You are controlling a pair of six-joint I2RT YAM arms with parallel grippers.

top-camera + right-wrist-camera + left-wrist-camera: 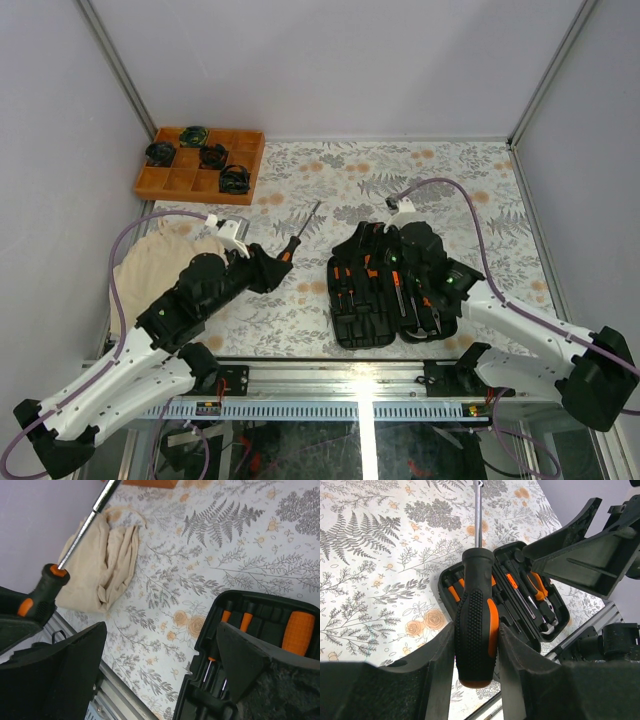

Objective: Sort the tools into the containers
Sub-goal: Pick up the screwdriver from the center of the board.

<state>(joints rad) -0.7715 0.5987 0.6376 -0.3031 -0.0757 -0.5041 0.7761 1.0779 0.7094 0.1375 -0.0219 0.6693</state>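
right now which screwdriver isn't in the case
The big screwdriver with the black-and-orange handle, clamped in the left claw to the left of the open case. The other screwdrivers all lie in the case's slots.

Orange-and-black screwdriver (476,630), black case (385,285), floral tablecloth (420,175).

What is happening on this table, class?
The left gripper is shut on a large screwdriver, gripping it by the handle to the left of the open tool case. The right gripper hangs open over the case, holding nothing. Several tools already sit in the case's slots.
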